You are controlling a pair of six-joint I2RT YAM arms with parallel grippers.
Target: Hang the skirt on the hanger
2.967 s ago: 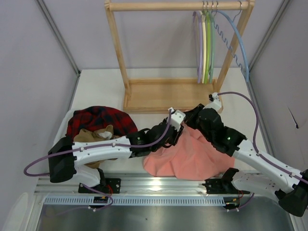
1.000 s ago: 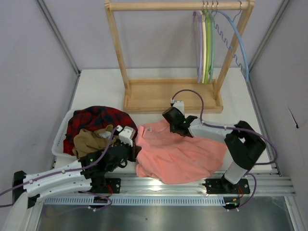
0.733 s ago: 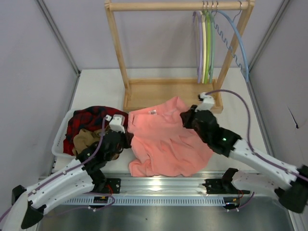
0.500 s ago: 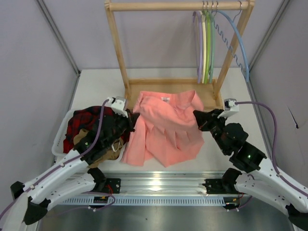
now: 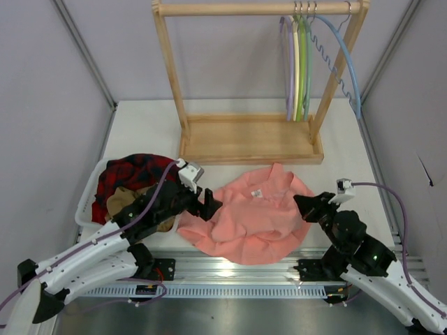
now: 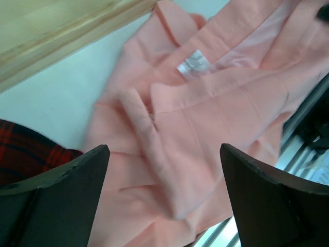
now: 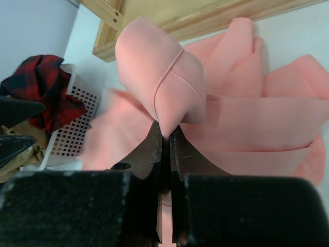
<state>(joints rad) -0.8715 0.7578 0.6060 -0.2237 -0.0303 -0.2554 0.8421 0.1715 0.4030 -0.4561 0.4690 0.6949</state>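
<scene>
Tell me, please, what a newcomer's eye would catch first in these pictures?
First, the salmon-pink skirt, crumpled on the table near its front edge. The right hand is shut on a fold of it, while the left hand is open over it. Behind, the lilac hanger hangs on the wooden rack, at its right end.

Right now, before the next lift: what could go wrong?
1. The right jaws are shut on just one fold of the large salmon-pink thin-fabric skirt; it may slip out on a lift.
2. The left jaws are open above the skirt, holding nothing, so it would likely dangle bunched from one point.
3. The thin pale lilac hanger hangs packed against a cream hanger and a green hanger; pulling it alone looks tricky.
</scene>
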